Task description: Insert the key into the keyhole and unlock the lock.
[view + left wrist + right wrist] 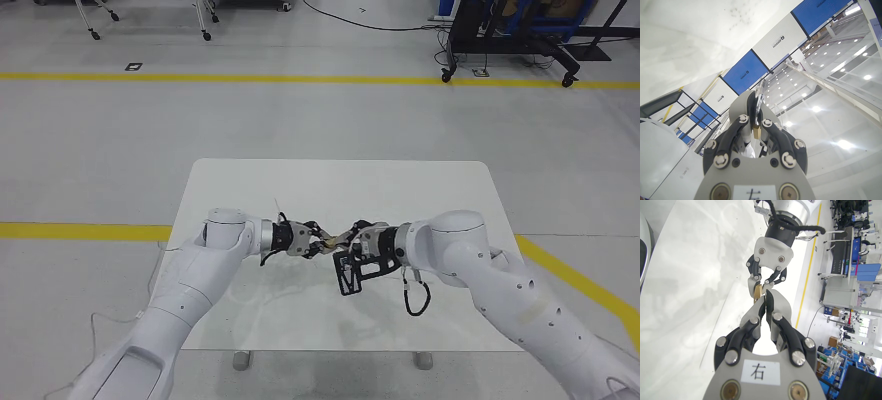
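One lock [758, 292], pinched in left gripper [761, 289], sits at right gripper [765, 297] tips

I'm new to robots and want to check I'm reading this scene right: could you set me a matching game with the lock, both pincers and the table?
1 lock
2 left pincer
3 right pincer
4 table

A white, beneath both arms
B brass-coloured
C shut on the lock
D shut, tips by the lock's end

Pairs: 1-B, 2-C, 3-D, 4-A
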Controlling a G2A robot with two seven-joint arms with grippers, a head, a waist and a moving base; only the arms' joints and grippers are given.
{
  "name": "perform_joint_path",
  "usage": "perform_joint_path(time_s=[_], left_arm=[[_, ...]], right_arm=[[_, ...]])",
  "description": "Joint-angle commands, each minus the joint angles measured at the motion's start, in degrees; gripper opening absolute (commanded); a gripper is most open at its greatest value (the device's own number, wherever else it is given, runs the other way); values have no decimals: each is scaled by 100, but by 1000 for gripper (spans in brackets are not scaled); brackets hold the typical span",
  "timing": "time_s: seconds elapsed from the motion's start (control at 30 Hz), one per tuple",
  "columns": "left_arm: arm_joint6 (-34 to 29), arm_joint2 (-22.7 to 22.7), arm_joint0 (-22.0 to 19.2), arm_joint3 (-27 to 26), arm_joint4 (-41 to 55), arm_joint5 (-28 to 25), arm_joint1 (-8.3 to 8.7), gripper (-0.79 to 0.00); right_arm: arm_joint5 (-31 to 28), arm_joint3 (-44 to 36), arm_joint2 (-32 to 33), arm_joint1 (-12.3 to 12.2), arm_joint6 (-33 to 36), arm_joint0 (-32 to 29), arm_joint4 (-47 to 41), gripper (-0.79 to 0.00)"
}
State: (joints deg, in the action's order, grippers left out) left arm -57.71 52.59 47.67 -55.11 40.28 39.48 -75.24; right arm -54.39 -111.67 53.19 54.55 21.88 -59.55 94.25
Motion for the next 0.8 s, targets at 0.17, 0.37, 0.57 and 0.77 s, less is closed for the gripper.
perform_joint_path(time_s=[0.17,0.37,0.57,0.77], left_arm=[[37,-38,0,-19,52,-58,-4,-785],[38,-58,-4,-51,26,-108,11,-785],[-3,-60,-4,-68,40,-118,30,-785],[4,-84,-14,-68,37,-103,40,-785]], right_arm=[[-108,-284,142,-48,460,-256,29,-785],[-160,-208,33,2,691,-131,-96,-785],[-137,-109,-110,67,957,16,-210,-785],[-153,-85,-198,106,1143,78,-285,-785]])
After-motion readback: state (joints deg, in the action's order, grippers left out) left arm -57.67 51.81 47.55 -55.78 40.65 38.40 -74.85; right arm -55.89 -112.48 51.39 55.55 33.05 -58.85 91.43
